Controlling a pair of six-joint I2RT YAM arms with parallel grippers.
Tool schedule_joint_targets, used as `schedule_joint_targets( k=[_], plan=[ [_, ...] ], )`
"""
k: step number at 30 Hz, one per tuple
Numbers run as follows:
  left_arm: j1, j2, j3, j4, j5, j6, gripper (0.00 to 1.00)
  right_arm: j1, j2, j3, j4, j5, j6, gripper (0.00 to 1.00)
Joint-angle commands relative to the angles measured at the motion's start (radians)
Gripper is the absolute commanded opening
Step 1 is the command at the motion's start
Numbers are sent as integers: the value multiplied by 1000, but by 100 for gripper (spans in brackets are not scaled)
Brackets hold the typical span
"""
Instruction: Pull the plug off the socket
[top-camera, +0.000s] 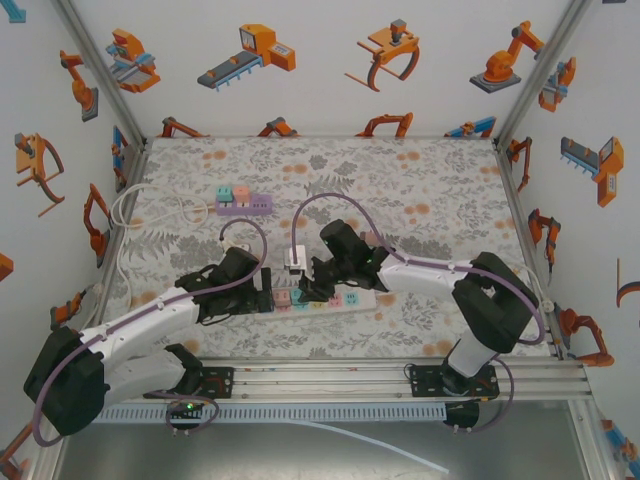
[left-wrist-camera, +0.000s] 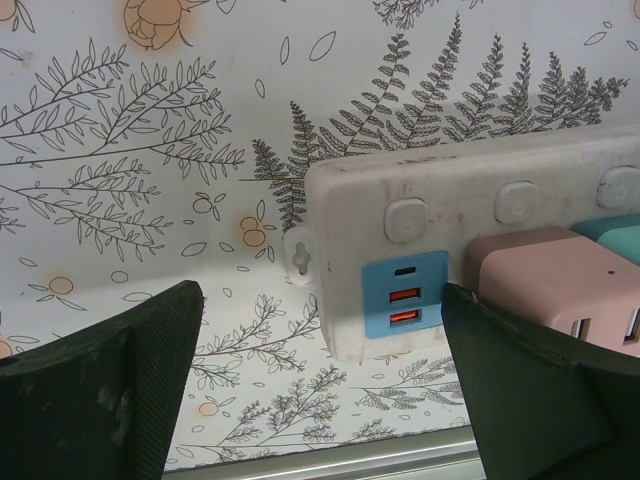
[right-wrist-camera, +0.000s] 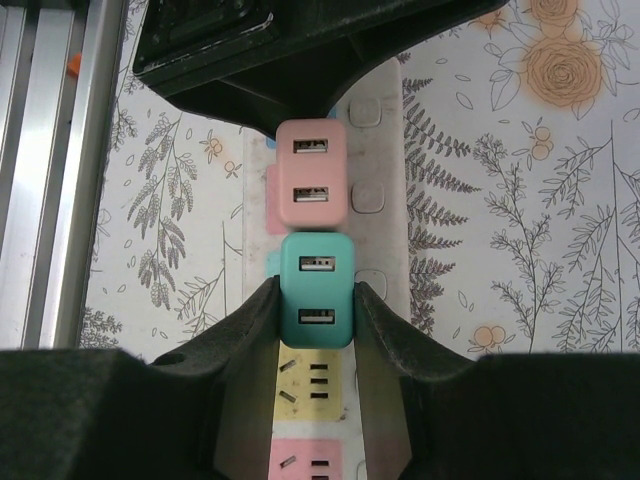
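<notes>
**Right gripper (right-wrist-camera: 316, 295) pinching teal plug (right-wrist-camera: 316, 265)**

You have that plug seated in the power strip (right-wrist-camera: 385, 230) on the bench (right-wrist-camera: 500, 200). Past it sits a pink plug (right-wrist-camera: 312, 185); your left gripper (left-wrist-camera: 320, 295) stands spread at the strip's end.

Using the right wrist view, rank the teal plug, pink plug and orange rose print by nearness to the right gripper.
1. teal plug, clamped in the right gripper.
2. pink plug, next along the power strip.
3. orange rose print, top right corner.
</notes>
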Motion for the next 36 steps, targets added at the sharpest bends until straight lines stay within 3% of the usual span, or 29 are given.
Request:
schedule_joint_targets(
  k=[1, 16, 22, 30, 36],
  plan=[
    [-2, 26, -11, -109, -65, 28, 94, -13, -74, 5, 118, -37, 30, 18],
    [-4, 22, -4, -114, -76, 23, 93, -36, -136, -48, 191, -24, 75, 16],
    [-6, -55, 13, -102, -61, 41, 95, -60, -177, -73, 272, 32, 182, 16],
    [-5, -180, 66, -102, -42, 88, 100, -108, -244, -100, 362, 351, 449, 17],
    [-7, -276, 91, -55, 78, 176, 98, -189, -289, -126, 394, 548, 697, 15]
  ],
)
